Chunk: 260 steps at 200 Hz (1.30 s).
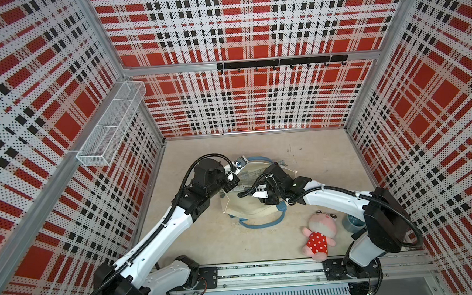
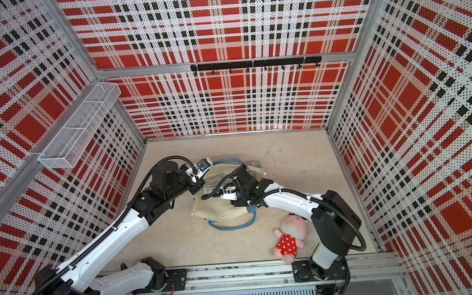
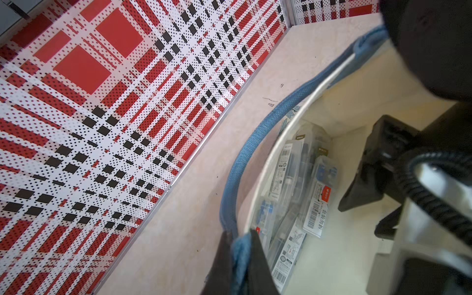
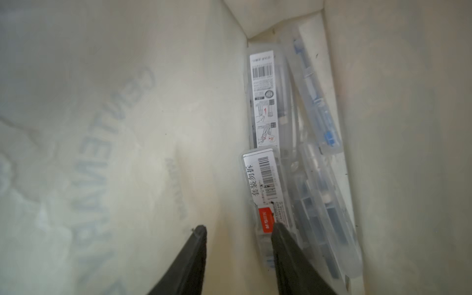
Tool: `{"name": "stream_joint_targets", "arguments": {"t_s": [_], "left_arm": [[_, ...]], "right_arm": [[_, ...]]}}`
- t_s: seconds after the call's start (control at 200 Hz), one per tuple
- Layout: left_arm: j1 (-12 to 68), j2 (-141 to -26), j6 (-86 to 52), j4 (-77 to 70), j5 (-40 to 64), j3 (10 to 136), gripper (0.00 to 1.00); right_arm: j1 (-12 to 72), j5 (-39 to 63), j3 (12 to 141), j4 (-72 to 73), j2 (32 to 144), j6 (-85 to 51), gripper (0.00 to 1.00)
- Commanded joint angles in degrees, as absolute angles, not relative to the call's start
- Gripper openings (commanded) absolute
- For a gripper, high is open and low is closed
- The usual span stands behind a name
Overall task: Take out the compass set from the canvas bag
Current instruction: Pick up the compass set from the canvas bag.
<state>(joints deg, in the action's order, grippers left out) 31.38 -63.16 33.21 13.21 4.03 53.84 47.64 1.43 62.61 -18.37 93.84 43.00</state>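
Inside the cream canvas bag [image 4: 127, 127], the right gripper [image 4: 238, 229] stood open, one finger over a clear plastic compass set [image 4: 265, 189]. The left gripper [image 3: 238, 238] pinched its blue strap [image 3: 242, 155].

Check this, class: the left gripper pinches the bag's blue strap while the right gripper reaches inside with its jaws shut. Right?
No: the right wrist view shows the right gripper with jaws apart, nothing between them. The left gripper pinches the blue strap, and the right reaches inside the canvas bag.
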Motion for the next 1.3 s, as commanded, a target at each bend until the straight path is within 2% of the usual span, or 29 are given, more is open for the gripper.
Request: {"name": "stream_joint_targets", "arguments": {"t_s": [0.0,0.155,0.276,0.596,0.807,1.137,1.298], "left_arm": [[32.63,-61.25,32.61,7.13,5.34,53.95,0.00],[32.97,-61.34,32.40,7.07,4.92,53.55,0.00],[33.08,-61.08,32.41,6.60,4.84,53.04,0.00],[33.21,-59.96,32.30,5.72,4.92,51.69,0.00],[33.24,-59.50,31.73,4.75,4.48,50.54,0.00],[33.24,-59.07,31.04,3.69,3.89,49.75,0.00],[33.41,-58.96,30.53,3.10,2.95,49.36,0.00]], "right_arm": [[47.87,-1.17,63.27,-15.64,95.56,44.85,0.50],[47.86,-2.09,63.38,-13.07,98.22,45.47,0.59],[47.77,-4.80,63.87,-9.78,100.01,46.95,0.61],[46.75,-3.27,65.33,-7.20,105.06,46.97,0.59],[46.59,-4.30,63.75,-2.36,109.91,43.69,0.54],[46.06,-7.93,61.74,3.60,113.81,42.38,0.65],[45.44,-7.48,64.99,0.90,114.26,41.30,0.60]]}}
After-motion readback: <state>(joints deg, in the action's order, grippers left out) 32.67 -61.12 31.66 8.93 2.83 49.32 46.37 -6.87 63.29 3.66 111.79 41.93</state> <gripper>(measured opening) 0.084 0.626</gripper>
